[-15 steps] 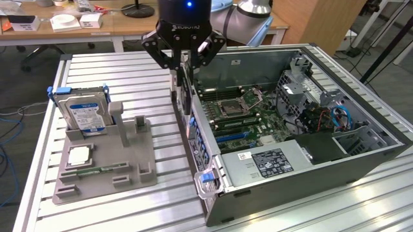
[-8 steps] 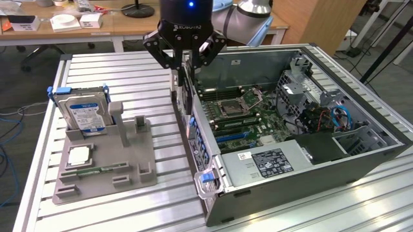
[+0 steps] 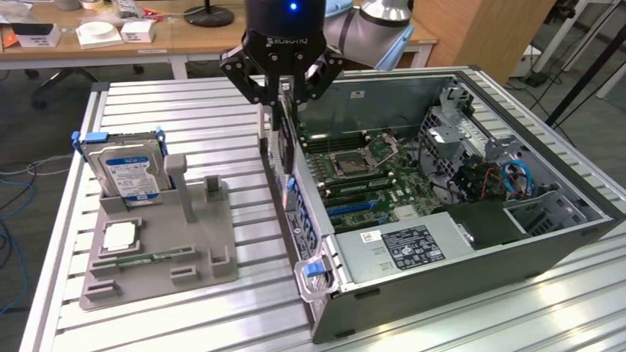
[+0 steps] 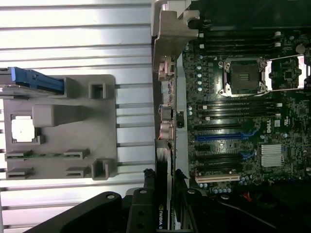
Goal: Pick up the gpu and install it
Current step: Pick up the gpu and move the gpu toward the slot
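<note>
Exterior view: an open computer case (image 3: 440, 293) lies on its side on a slatted metal table (image 3: 196, 103), filling the exterior view's right half, with its motherboard (image 3: 362, 169) facing up. On the exterior view's left stands a grey holding fixture (image 3: 157, 257), with a silver hard drive (image 3: 125, 169) upright at its far end.

The gripper (image 3: 284, 92) hangs over the case's left wall, towards the far side. Its jaws are pinching the gpu (image 3: 281, 139), a thin dark card that is clear of the fixture. The card is held on edge and hangs down from the jaws, its long axis roughly level, just beside that wall. It is hard to tell whether its lower edge touches the wall.

Wrist view: the gpu (image 4: 164, 204) sits between the two dark fingers (image 4: 149, 177) of the gripper (image 4: 165, 182), seen edge-on. The long expansion slots (image 4: 218, 137) lie just beside the card's line, inside the case, so the card is not yet over a slot.
</note>
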Motion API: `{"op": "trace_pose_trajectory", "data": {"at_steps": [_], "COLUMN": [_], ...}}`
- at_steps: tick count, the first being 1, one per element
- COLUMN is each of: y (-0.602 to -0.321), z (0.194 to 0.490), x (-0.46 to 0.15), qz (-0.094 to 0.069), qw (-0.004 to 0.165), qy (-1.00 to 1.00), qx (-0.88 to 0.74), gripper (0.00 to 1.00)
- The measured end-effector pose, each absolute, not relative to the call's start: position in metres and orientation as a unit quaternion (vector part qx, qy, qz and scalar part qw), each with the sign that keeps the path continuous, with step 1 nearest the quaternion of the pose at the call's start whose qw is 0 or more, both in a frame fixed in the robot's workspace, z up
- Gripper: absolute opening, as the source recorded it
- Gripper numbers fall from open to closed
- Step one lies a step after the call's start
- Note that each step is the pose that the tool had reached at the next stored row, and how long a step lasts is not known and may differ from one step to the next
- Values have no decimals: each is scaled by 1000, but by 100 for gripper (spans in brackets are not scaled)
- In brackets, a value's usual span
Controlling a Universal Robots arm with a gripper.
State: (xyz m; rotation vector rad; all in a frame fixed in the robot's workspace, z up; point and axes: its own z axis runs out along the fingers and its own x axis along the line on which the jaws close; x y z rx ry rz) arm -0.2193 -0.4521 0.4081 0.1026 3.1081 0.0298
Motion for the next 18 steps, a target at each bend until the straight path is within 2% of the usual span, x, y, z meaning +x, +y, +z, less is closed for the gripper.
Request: {"op": "trace_pose_trajectory", "data": {"at_steps": [18], "y": [-452], "z": [408], "x": [-211], "qz": [10], "qw": [16], "qy": [999], "qx": [33], "gripper": [26]}}
